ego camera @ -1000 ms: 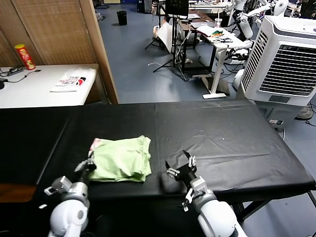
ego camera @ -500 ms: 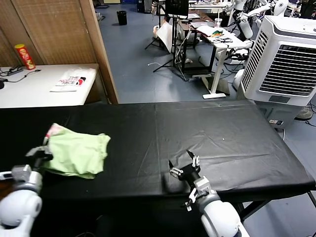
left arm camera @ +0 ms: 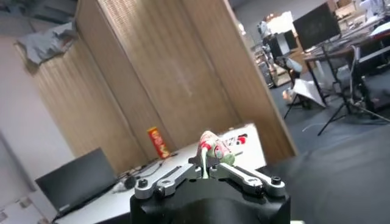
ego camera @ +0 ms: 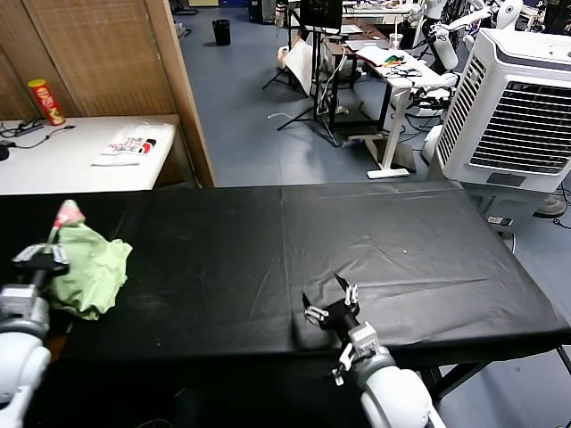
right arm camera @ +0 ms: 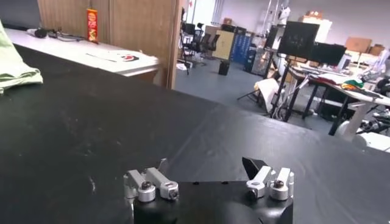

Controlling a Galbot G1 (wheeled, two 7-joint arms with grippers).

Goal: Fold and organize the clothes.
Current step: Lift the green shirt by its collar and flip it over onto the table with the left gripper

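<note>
Workspace: long table (ego camera: pixel 401 259) under a black cover, workshop behind it with a big white air cooler (ego camera: pixel 513 98) on my right and a slatted wooden partition (ego camera: pixel 107 53) on the left.
Side table: white one (ego camera: pixel 53 165) beyond the far-left corner, with a red snack can (ego camera: pixel 45 102) and a folded white cloth with red and black print (ego camera: pixel 127 148) on it.
Shirt: pale green shirt (ego camera: pixel 89 267) hangs bunched up from my raised left gripper over the far-left end of the black cover, pink-red printed bit sticking up at the top.
Left gripper (ego camera: pixel 40 259): clenched on the shirt's edge. From my left wrist cam I see a pinch of the printed fabric poking up between the fingers (left arm camera: pixel 244 175).
Right gripper (ego camera: pixel 328 308): fingers spread wide, grasping nothing, low over the near edge of the cover, well apart from the shirt.
</note>
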